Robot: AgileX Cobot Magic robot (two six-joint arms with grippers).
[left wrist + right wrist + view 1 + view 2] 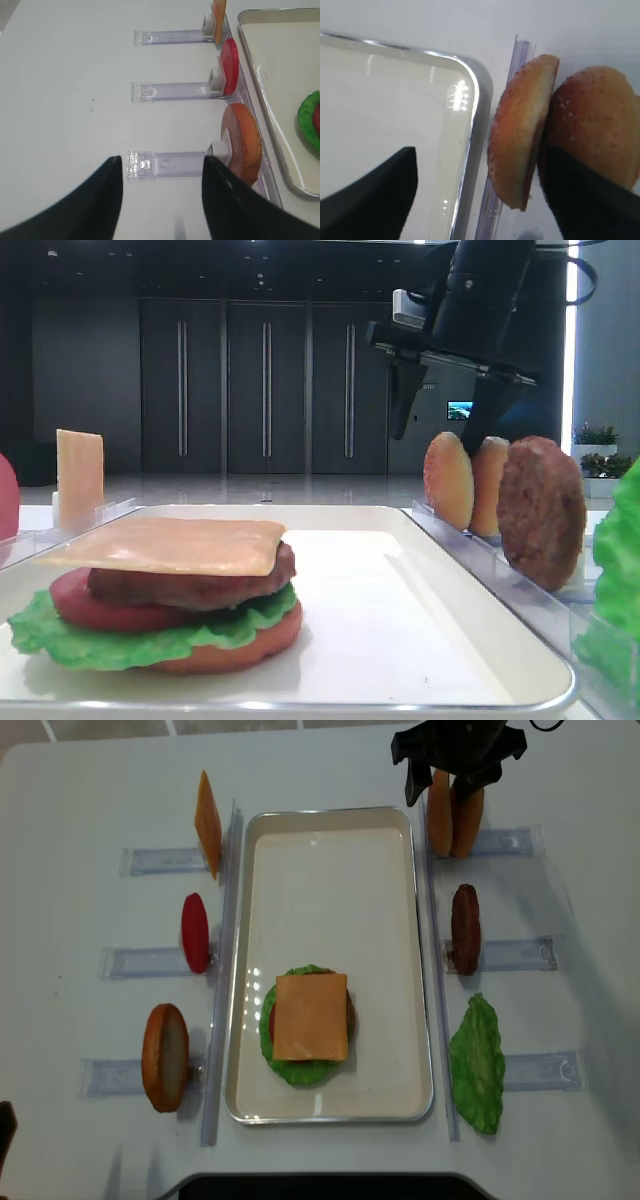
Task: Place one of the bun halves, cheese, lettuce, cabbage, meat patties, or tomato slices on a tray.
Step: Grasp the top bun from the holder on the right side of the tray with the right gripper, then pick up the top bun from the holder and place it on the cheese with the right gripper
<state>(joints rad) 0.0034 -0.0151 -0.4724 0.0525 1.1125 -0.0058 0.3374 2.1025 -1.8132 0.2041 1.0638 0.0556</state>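
Note:
Two domed speckled bun halves [520, 135] [600, 115] stand on edge in a clear rack just right of the white tray [465, 100]. My right gripper [477, 165] is open and straddles the nearer bun half: one finger hangs over the tray, the other sits between the two halves. From above, the right gripper [437, 792] is at the tray's far right corner. The tray [330, 900] holds a stack topped by cheese [311, 1016] over lettuce [290, 1065]. My left gripper [162, 165] is open over a rack beside the flat bun bottom [245, 140].
Clear racks line both sides of the tray. On the right stand a meat patty [464, 928] and a loose lettuce leaf [478, 1065]. On the left stand a cheese slice [207, 823], a tomato slice [194, 932] and the bun bottom [165, 1057].

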